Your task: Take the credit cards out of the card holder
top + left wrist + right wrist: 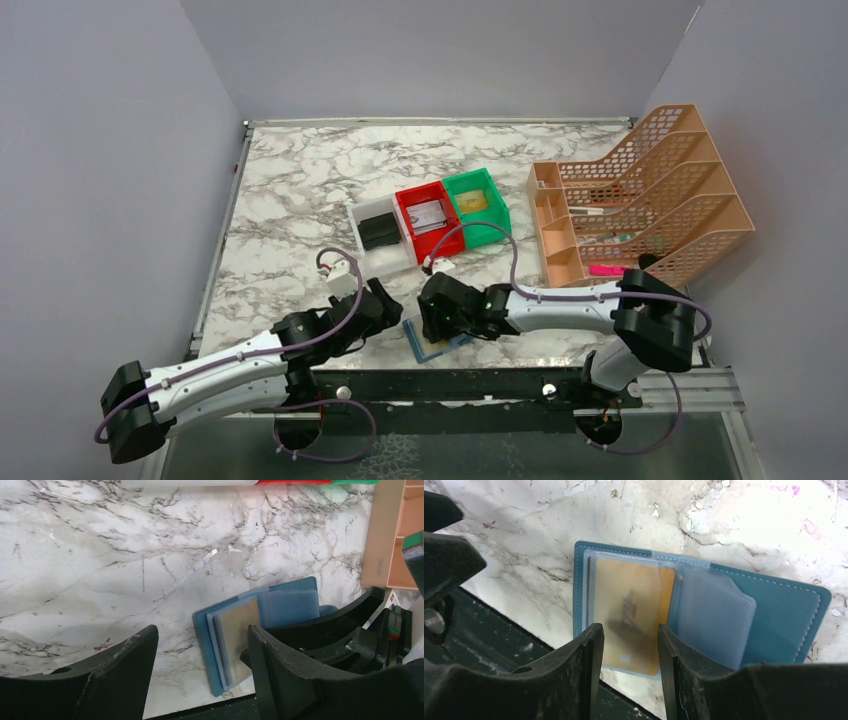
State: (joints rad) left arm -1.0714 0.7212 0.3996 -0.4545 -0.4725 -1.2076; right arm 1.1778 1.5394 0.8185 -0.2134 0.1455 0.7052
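Marble table point(300, 190) bears the open card holder point(784, 615) near its front edge, three bins point(436, 247) mid-table, an orange rack point(690, 200) right

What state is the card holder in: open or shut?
Open. The card holder lies flat on the table, teal halves spread, clear sleeves exposed, a gold card inside one.

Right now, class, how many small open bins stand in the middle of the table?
3, side by side: a white bin on the left, a red bin in the middle, a green bin on the right. None looks hidden.
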